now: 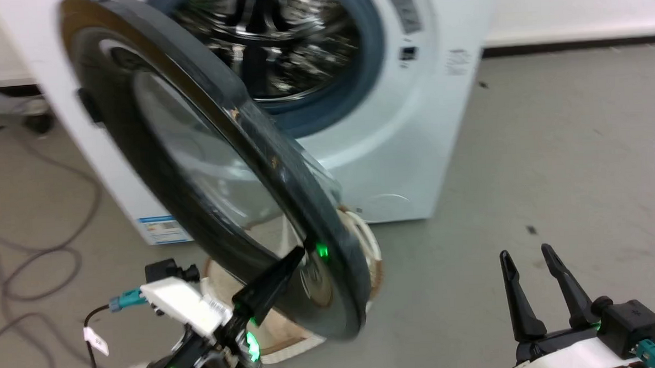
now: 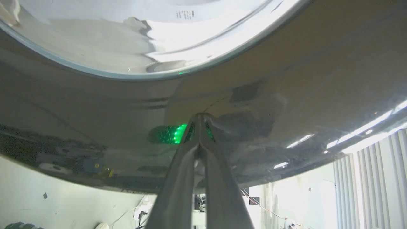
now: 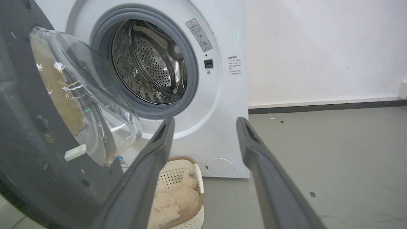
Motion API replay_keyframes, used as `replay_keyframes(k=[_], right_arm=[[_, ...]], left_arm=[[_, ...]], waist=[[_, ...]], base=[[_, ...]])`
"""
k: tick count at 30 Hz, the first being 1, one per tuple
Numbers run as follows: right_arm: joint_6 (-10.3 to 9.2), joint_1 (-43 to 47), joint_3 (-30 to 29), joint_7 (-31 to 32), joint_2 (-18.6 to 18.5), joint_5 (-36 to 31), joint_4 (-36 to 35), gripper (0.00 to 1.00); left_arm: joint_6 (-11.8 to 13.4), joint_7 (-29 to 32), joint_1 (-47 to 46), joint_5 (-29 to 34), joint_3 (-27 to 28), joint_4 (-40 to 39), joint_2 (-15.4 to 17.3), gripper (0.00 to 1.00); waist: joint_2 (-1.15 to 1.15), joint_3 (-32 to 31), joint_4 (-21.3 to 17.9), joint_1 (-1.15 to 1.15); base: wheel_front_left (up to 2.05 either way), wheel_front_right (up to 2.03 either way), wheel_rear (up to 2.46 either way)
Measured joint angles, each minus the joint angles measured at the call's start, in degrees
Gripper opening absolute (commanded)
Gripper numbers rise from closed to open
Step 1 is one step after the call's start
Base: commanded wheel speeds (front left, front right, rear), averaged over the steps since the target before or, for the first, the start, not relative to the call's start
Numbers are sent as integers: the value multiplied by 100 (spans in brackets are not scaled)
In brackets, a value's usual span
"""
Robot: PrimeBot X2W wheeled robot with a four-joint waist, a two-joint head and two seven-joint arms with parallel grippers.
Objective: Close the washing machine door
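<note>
A: Entry 1. Nearest surface?
B: Round, glossy black-rimmed washing machine door [image 2: 95, 105]. Its dark band runs right across the view.

A: And the window?
B: A bulging clear glass window [image 2: 143, 35] is set in the door above that band, with bright reflections on it.

A: Left gripper?
B: The left gripper [image 2: 200, 118] has two long dark grey fingers [image 2: 178, 178]. The tips are pressed together with no gap, touching the door's band below the window.

A: Anything else?
B: A small green glow [image 2: 168, 134] is mirrored on the door just beside the tips. A pale vertical slatted panel [image 2: 369, 178] lies beyond the door's outer edge. The reflections on the door are too smeared to read.
</note>
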Motion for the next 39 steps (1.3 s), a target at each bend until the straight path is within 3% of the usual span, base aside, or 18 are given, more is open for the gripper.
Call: replay_keyframes(k=[12,20,31,35,39], right_arm=[[0,-129,80,-1,9,20,-2,100],[0,-132,134,0,13,57,12,100],[0,-124,88,0,20,55,31,100],[0,-96,41,0,23,54,27,100],[0,-54,-31,0,23,54,27,100]], left_arm=[[-348,-1918,-1345,-245,-572,1163,-12,0],[-648,-2991,-2299,-475,-790,2167,-20,0],[-1056,-2995,-2384,-365,-1428,2767,23,0],[-1138,-2876,-1939,288,-1948,2563,364,0],[-1146,-3117,-1486,1181,-2371,2252,948,0]], waist=[[0,408,-1130,1],[0,543,-1580,1],[0,330,-1287,0],[0,187,-1047,0],[0,30,-769,0]], base=[[0,0,0],[0,0,0],[0,0,0],[0,0,0],[0,0,0]])
